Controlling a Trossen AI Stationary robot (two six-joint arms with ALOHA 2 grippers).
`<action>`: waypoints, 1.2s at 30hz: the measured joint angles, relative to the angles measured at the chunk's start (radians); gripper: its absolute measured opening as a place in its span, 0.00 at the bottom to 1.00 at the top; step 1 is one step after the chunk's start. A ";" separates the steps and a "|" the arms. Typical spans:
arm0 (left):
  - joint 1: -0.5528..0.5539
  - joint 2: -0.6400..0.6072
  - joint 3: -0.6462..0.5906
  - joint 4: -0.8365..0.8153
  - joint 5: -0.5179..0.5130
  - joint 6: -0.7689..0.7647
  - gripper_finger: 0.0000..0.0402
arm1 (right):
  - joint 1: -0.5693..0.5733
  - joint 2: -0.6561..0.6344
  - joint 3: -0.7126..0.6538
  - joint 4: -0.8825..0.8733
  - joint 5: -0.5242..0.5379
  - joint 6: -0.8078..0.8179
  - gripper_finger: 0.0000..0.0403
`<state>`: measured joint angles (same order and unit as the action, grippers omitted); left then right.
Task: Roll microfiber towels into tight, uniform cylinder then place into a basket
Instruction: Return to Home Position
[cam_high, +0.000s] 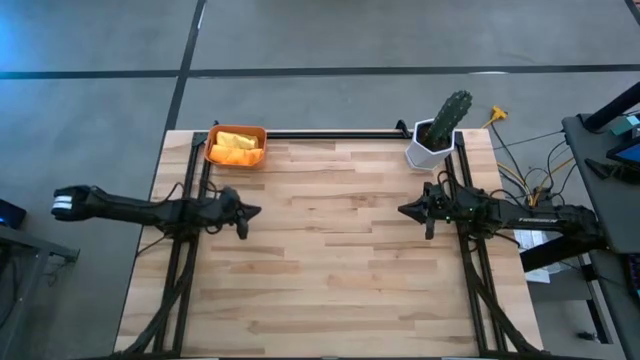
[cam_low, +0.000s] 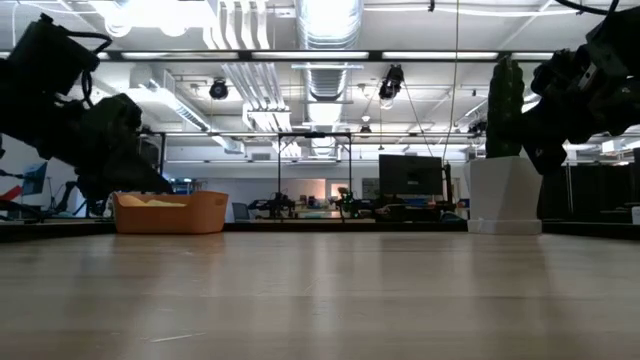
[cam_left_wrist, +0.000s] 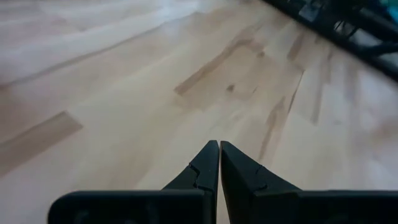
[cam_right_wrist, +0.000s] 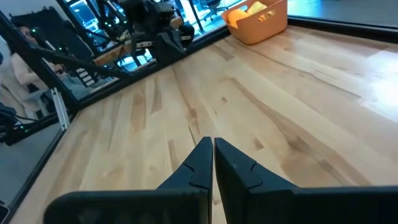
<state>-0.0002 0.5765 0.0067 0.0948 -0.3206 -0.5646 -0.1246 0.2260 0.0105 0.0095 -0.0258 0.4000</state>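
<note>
The basket (cam_high: 236, 146) sits at the far left corner of the bench (cam_high: 330, 270), its long side running along the far edge, just beside the black rail (cam_high: 330, 133) that spans that edge. Inside it a yellow towel (cam_high: 236, 140) lies bunched lengthwise, following the basket's long axis. An orange cloth I cannot pick out from the basket's own colour.

The left gripper (cam_high: 252, 211) hangs above the wood on the near side of the basket, a little toward the middle, pointing across the bench to the right. Seen from its wrist, its fingers (cam_left_wrist: 202, 168) are pressed together tip to tip, with only bare planks under them.

The right gripper (cam_high: 404, 210) faces it from the other side — pointing left, well apart from its partner, and held clear of the wood too. Its fingers (cam_right_wrist: 199, 163) are likewise closed on each other and hold no cloth.

At the far right corner stands a white pot (cam_high: 428, 150) with a green cactus (cam_high: 452, 112) leaning out of it, near the right gripper and well apart from the basket. Loose cables (cam_high: 520, 172) trail off the bench's right edge beyond the pot.

From bench height the basket and the pot stand at opposite ends — both arms raised above them.
</note>
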 joint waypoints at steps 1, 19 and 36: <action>0.000 0.010 0.000 0.000 0.000 0.000 0.00 | 0.000 0.000 0.000 0.000 0.000 0.000 0.03; -0.004 -0.354 -0.002 -0.037 0.012 0.002 0.00 | 0.000 0.001 0.000 -0.003 0.000 0.000 0.03; -0.004 -0.553 -0.002 -0.040 0.012 0.000 0.00 | 0.000 -0.051 0.000 -0.006 0.000 0.000 0.03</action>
<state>-0.0042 0.0238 0.0044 0.0547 -0.3081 -0.5648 -0.1246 0.1746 0.0105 0.0032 -0.0254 0.3999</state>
